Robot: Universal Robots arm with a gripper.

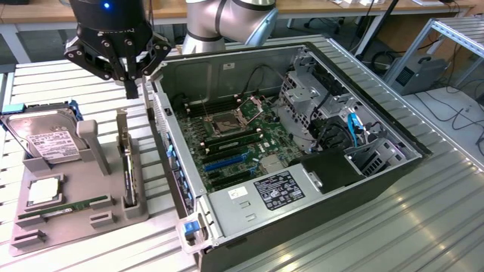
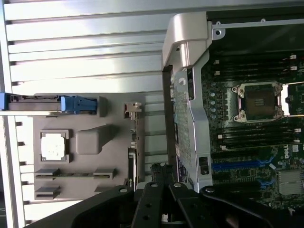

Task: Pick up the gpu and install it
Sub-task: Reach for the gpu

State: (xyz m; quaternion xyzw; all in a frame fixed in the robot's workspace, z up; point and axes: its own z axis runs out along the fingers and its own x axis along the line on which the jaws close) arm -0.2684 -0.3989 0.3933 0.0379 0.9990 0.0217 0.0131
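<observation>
Brands legible: Dell on the motherboard, Robotiq on the gripper. Hard drive (image 1: 47,143) has a white label and the computer case (image 1: 393,170) has a black sticker (image 1: 277,190), but the print on both is too small to read. Claw (image 1: 132,90) (image 2: 161,183) is fully closed, holding nothing. It hangs over the far end of the gpu (image 1: 128,167) (image 2: 132,164), not touching. Card stands on edge in the grey tray (image 1: 76,229) beside the case, with its long axis along the case's side wall.
</observation>
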